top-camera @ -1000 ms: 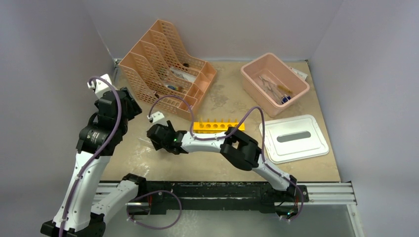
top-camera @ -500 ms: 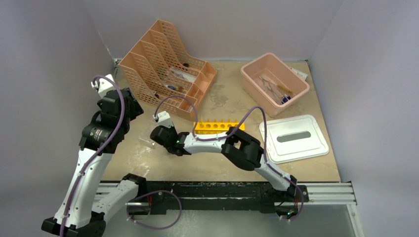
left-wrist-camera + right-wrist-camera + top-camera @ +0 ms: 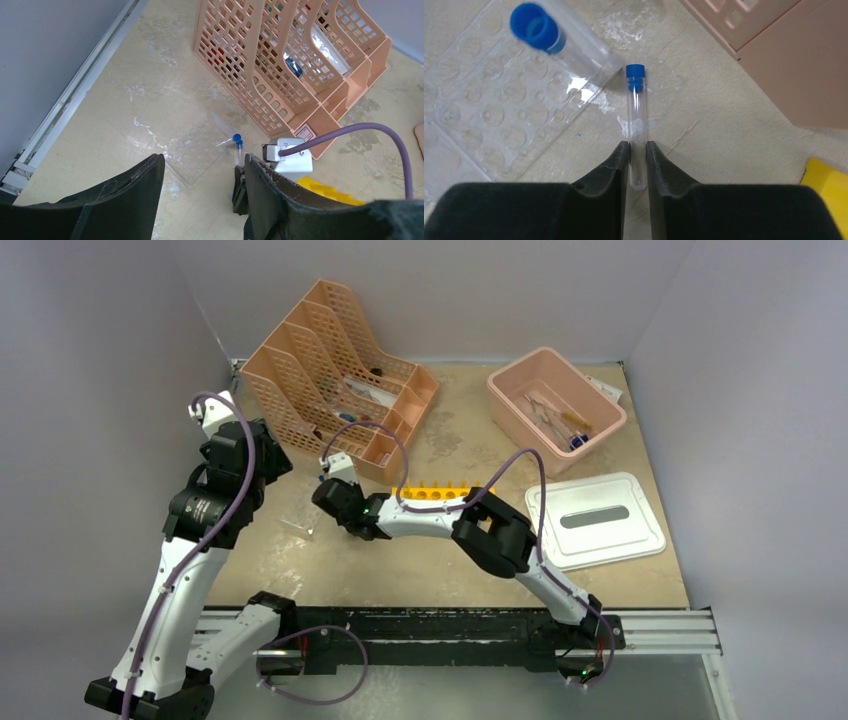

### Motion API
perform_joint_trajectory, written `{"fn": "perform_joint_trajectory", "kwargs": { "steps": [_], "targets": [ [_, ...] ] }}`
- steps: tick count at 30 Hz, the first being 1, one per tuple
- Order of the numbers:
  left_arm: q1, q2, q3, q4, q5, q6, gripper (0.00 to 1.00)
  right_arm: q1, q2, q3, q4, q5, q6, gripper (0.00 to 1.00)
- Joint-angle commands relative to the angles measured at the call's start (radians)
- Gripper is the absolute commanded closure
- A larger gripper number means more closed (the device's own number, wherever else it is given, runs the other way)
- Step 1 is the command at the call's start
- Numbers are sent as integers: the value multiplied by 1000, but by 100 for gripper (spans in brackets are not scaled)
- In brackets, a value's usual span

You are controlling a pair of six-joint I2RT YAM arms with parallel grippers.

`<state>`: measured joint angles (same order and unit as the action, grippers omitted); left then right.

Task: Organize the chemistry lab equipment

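Beige tabletop (image 3: pixel 350 570) — right gripper (image 3: pixel 637 150) pinched on thin blue-capped tube (image 3: pixel 636 115), cap toward 12 o'clock. Second tube (image 3: pixel 564 42) at 10 o'clock, over clear well plate (image 3: pixel 484 115). Yellow rack (image 3: pixel 831 187) at 4 o'clock. Left gripper (image 3: pixel 200 175) wide open, empty.

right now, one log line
right gripper: shut on blue-capped tube | left gripper: open, empty | second tube: on clear well plate

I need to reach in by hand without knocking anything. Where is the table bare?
Bare: the table between the desk organizer and the pink tub, and the near strip in front of the white lid. Crowded: left of the yellow rack, where the right gripper holds a capped tube beside the clear well plate.
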<state>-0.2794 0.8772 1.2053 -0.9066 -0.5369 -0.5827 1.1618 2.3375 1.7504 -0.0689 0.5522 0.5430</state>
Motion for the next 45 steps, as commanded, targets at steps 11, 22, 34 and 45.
{"fn": "perform_joint_trajectory", "kwargs": {
  "steps": [11,22,34,45],
  "targets": [
    [6,-45,-88,38,67,-36,41,-14,-175,-199,41,-34,-53,97],
    [7,-46,-121,58,207,-75,29,-18,-563,-565,494,-276,-321,98],
    [8,-8,-76,252,783,-121,24,-56,-872,-746,684,-436,-401,98],
    [8,59,-112,472,1085,-262,29,-134,-1061,-846,659,-576,-437,97]
  ]
}}
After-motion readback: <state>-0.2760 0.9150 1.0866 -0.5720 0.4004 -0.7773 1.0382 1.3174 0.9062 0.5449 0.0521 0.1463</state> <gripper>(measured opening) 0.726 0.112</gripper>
